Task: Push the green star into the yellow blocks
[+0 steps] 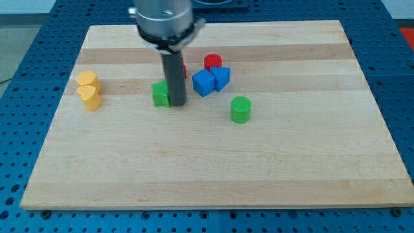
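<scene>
The green star (160,94) lies left of the board's middle, partly hidden by my rod. My tip (177,103) rests on the board right against the star's right side. Two yellow blocks stand touching each other near the board's left edge: the upper yellow block (87,80) and the lower yellow block (90,97). They are well apart from the star, to its left.
A green cylinder (240,109) stands right of my tip. Two blue blocks (204,83) (220,77) sit together right of the rod, with a red cylinder (212,62) above them. Another red block (184,70) peeks out behind the rod. The wooden board (213,175) lies on a blue perforated table.
</scene>
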Robot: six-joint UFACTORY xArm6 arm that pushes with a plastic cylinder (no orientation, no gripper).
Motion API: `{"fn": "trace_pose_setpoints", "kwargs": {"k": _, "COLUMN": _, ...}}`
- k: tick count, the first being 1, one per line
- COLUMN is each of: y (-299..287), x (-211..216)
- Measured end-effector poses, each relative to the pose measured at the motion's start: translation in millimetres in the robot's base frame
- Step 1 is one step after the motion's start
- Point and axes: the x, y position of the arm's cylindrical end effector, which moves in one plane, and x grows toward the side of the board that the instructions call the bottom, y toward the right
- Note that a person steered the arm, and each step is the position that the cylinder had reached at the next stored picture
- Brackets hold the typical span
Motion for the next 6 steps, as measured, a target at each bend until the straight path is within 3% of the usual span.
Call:
{"fn": "trace_pose_setpoints", "kwargs": {"k": 2, "y": 16, "x": -1}}
{"fn": "trace_pose_setpoints", "kwargs": {"k": 4, "y": -69, "x": -2}}
{"fn": "trace_pose_setpoints", "kwargs": {"k": 5, "y": -63, "x": -3}}
{"fn": "trace_pose_setpoints", "kwargs": {"k": 6, "y": -11, "x": -7}}
